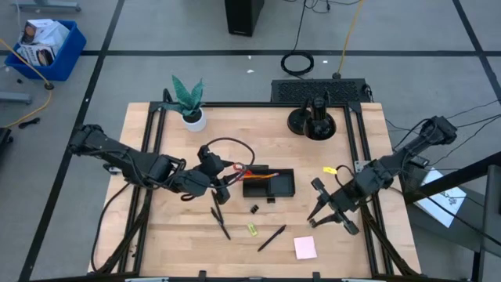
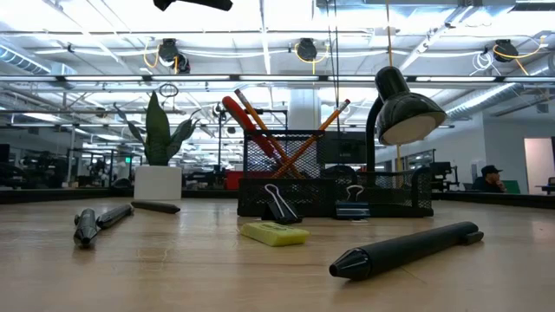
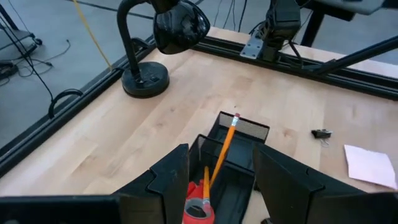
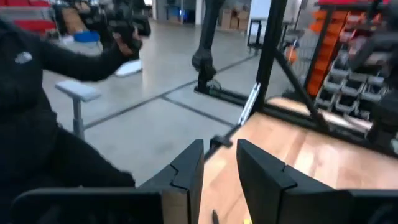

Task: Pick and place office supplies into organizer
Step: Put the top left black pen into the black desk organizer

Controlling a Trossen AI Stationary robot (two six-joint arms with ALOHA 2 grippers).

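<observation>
The organizer [image 1: 268, 184], a low black mesh tray, sits mid-table with red-handled scissors [image 2: 238, 114] and orange pencils [image 2: 305, 139] leaning in it. My left gripper [image 1: 225, 190] hovers open at the organizer's left end. In its wrist view the gripper [image 3: 221, 155] has a finger on either side of the red scissors handle [image 3: 198, 208] and a pencil [image 3: 224, 148]. My right gripper [image 1: 329, 213] stands open, clear of the table, right of the organizer, with nothing between its fingers [image 4: 186, 168]. Three black pens [image 1: 220, 222] [image 1: 272, 237], a clip [image 1: 254, 208], a yellow-green piece [image 1: 252, 229] and a pink pad [image 1: 304, 247] lie flat on the table.
A plant in a white pot [image 1: 189, 106] stands at the far left, and a black desk lamp [image 1: 317, 121] at the far right. A small yellow scrap [image 1: 329, 169] lies right of the organizer. A person in a dark sleeve [image 4: 37, 93] shows beyond the table.
</observation>
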